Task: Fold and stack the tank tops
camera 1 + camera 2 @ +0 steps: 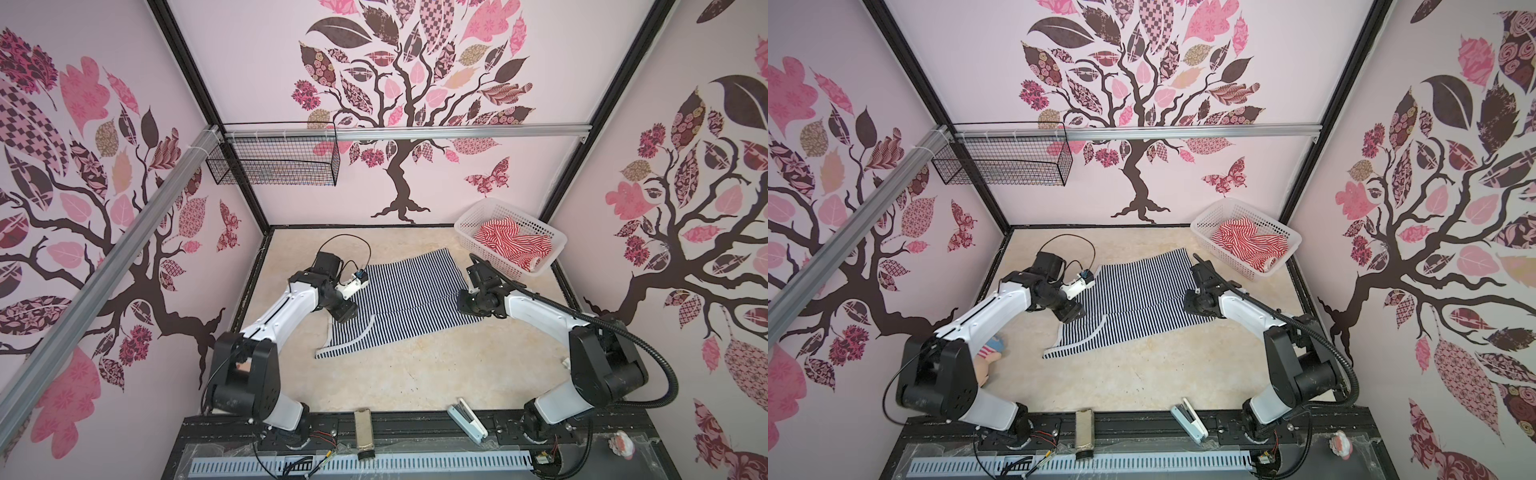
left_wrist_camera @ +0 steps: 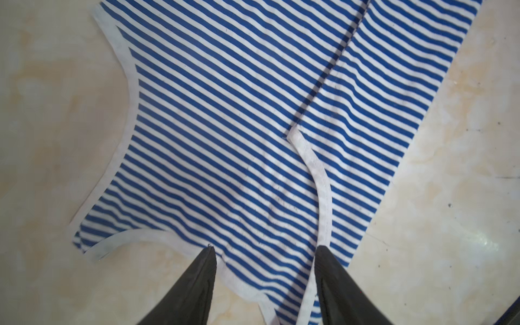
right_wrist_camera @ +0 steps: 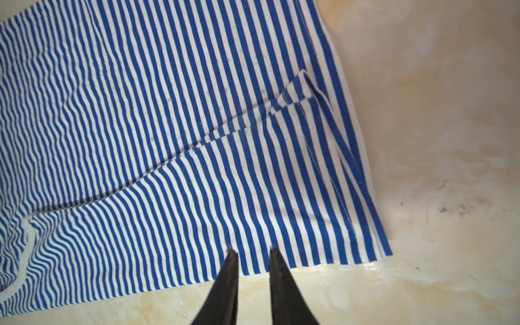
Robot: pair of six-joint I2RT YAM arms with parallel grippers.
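Note:
The navy-and-white tank top (image 1: 399, 299) (image 1: 1133, 299) lies flat on the table's middle, one long side folded over onto itself. In the left wrist view my left gripper (image 2: 264, 250) hangs open just above the top's (image 2: 225, 126) white-bound strap and neckline end. My right gripper (image 3: 251, 250) hovers over the top's (image 3: 168, 140) hem edge, fingers a narrow gap apart with nothing between them. Both top views show the left gripper (image 1: 345, 313) (image 1: 1069, 316) and the right gripper (image 1: 467, 307) (image 1: 1194, 309) at opposite ends of the top. The red-and-white tank top (image 1: 511, 241) (image 1: 1250, 241) lies crumpled in a white basket (image 1: 494, 255) (image 1: 1225, 253).
The white basket stands at the back right corner. A black wire basket (image 1: 274, 162) hangs from the back rail. A stapler (image 1: 467, 419) and a grey block (image 1: 363, 432) lie at the front edge. A plush doll (image 1: 988, 357) shows behind the left arm.

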